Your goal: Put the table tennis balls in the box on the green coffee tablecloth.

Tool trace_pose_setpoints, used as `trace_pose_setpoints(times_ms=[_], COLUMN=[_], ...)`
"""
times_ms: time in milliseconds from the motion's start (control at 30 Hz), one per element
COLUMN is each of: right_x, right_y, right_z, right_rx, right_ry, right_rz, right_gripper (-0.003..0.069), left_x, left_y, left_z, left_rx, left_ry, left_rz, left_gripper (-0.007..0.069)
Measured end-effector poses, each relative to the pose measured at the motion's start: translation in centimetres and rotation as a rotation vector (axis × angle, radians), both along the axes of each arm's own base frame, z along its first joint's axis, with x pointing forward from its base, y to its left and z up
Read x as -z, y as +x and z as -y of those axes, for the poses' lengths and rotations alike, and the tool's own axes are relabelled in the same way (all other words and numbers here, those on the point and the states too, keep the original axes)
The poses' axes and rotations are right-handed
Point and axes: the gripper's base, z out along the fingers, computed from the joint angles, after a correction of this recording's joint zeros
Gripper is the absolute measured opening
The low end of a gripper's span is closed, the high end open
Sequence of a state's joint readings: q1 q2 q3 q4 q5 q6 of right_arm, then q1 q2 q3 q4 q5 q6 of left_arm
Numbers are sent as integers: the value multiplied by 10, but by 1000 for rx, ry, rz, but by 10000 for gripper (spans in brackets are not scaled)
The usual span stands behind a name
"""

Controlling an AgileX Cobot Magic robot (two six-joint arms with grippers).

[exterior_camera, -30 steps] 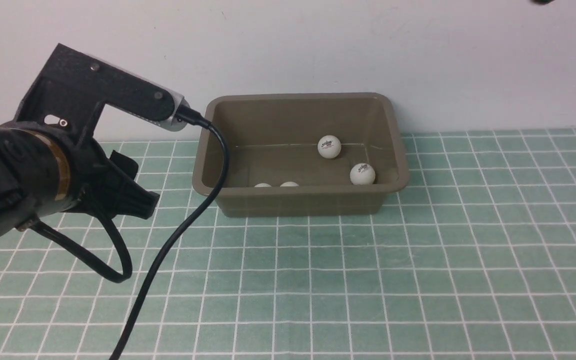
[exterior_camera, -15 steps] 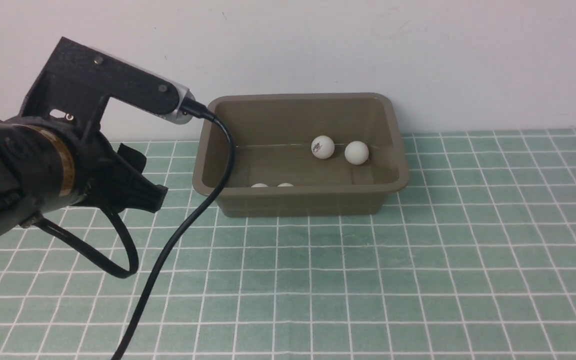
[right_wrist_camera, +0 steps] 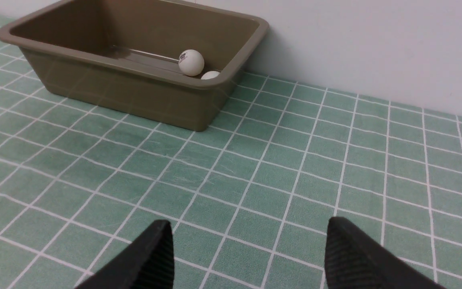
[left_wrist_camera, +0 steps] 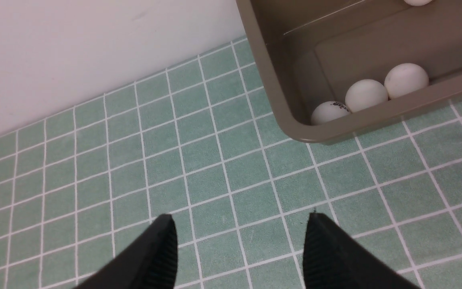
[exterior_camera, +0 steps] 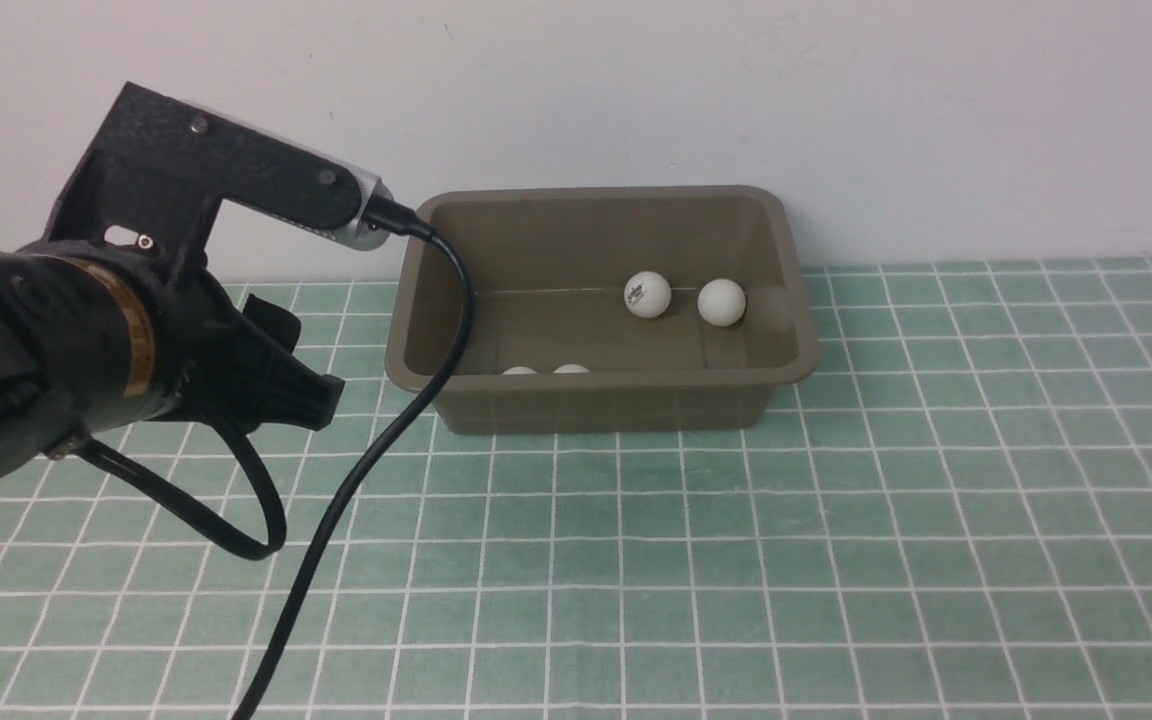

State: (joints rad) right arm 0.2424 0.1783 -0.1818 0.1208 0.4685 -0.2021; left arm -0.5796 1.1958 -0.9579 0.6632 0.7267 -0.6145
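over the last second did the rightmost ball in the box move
Yes. The rightmost ball rolled away from the near wall of the box toward its far wall, ending beside the logo ball.

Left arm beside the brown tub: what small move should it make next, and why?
Probably just draw the left gripper back from the box. Three table tennis balls lie along its near wall, two more farther in; none shows on the green coffee tablecloth. Both it and the right gripper are open and empty, so nothing seems left to pick.
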Motion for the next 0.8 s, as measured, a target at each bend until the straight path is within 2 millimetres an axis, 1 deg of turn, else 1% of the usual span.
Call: trace_pose_setpoints(times_ms=[233,367,433,800], right_x=[2,19,22,24], right_y=[0,1,1,1], right_z=[0,0,0,0], right_rx=[0,2,2,0], right_ry=[5,-3,-4,-6], right_rz=[-7,-38,-50,-66], right_gripper=[462,462,462,462], left_x=[1,1,1,1], left_y=[-1,-1,-1,-1], left_z=[1,1,1,1], left_rx=[-4,-4,-4,-4], left_ry=[-19,-19,-19,-19], left_rz=[-12,-12,-12,-12], left_gripper=[384,384,384,384])
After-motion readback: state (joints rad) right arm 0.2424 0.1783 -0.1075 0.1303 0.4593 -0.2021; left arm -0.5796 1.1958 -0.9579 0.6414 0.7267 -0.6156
